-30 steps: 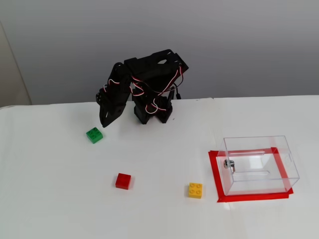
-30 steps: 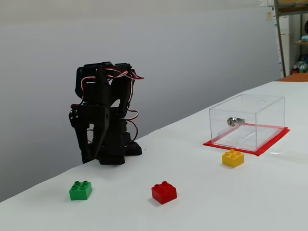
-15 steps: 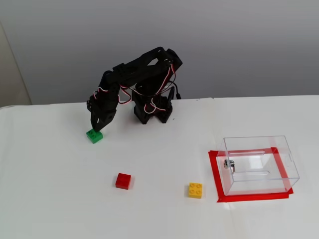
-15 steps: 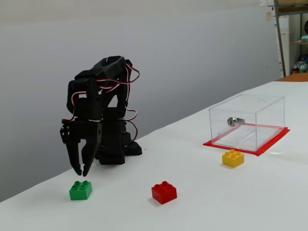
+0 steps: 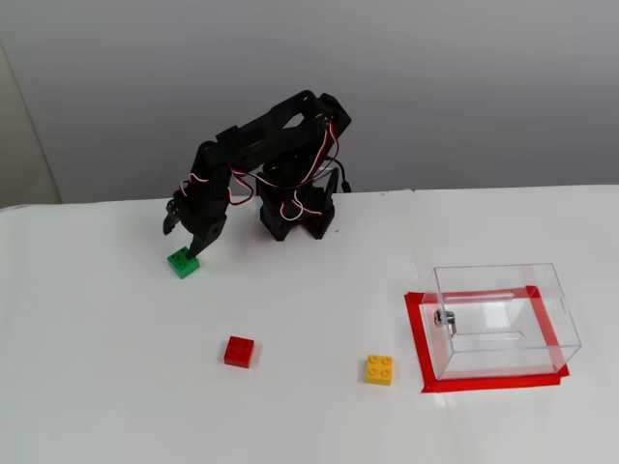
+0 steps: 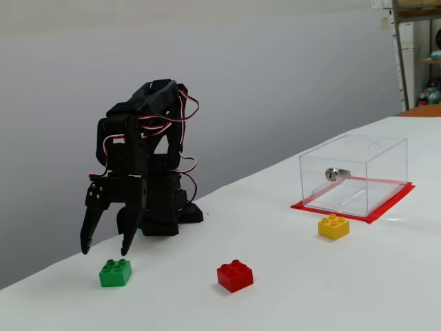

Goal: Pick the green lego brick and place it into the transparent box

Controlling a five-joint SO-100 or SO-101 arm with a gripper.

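Black two-finger gripper [image 6: 105, 252] spread open just above small green studded plastic brick [image 6: 115, 273] — off-centre descent could nudge it away.

You see a bright green lego brick [image 6: 115, 273], a red brick [image 6: 235, 276], a yellow brick [image 6: 333, 227], a clear transparent box [image 6: 353, 175] on red tape [image 5: 488, 380], a black arm [image 6: 141, 162] with red-and-white wires, and a white table [image 5: 309, 416].
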